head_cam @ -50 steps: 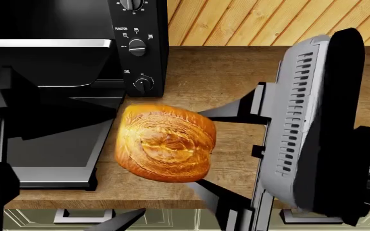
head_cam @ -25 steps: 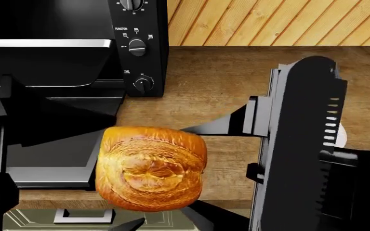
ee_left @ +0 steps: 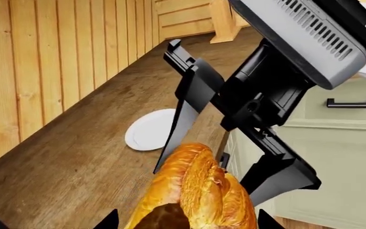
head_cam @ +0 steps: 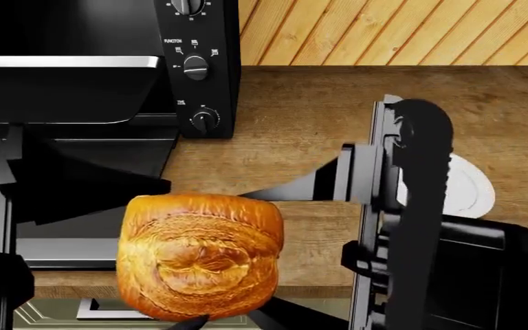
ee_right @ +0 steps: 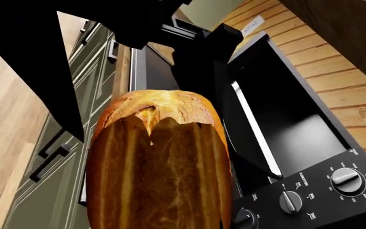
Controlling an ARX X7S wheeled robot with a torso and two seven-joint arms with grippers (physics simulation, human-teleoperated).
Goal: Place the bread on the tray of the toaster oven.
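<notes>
**Bread** [head_cam: 200,256]: small golden-brown loaf with a glossy split crust and paler sides. It is held clear of the wooden tabletop [head_cam: 319,117], above the table's front edge and toward its left end, overlapping the front right corner of the lowered oven door [head_cam: 90,227] in the head view. The left wrist view [ee_left: 196,195] shows its crust ridges close up; the right wrist view [ee_right: 160,162] shows its long striped side in the lower middle of the frame.

**Right gripper** [head_cam: 245,256]: clamped on the bread, black fingers [head_cam: 291,185] pressing the loaf from the right-hand side, one above and one below it in the head view. The left wrist view [ee_left: 224,157] shows both dark fingers [ee_left: 189,114] flanking the loaf. The arm body stands over the right half of the table.

**Left gripper** [head_cam: 80,189]: dark fingers over the oven door, just left of the bread, with a tip close to the loaf's upper left corner. Contact cannot be told, and neither can the width of its opening.

**Toaster oven** [head_cam: 195,62]: black box at the table's back left, its knob column facing front, door folded down flat.

**Tray** [head_cam: 62,86]: shallow dark pan with a bright rim, sitting in the oven mouth behind the door, well apart from the bread.

**Plate** [head_cam: 470,185]: round, white, on the tabletop toward the right edge, partly hidden by the right arm; also seen in the left wrist view [ee_left: 148,131].

**Cabinet fronts** [ee_left: 335,157]: pale green with dark handles, below the table's front edge.
</notes>
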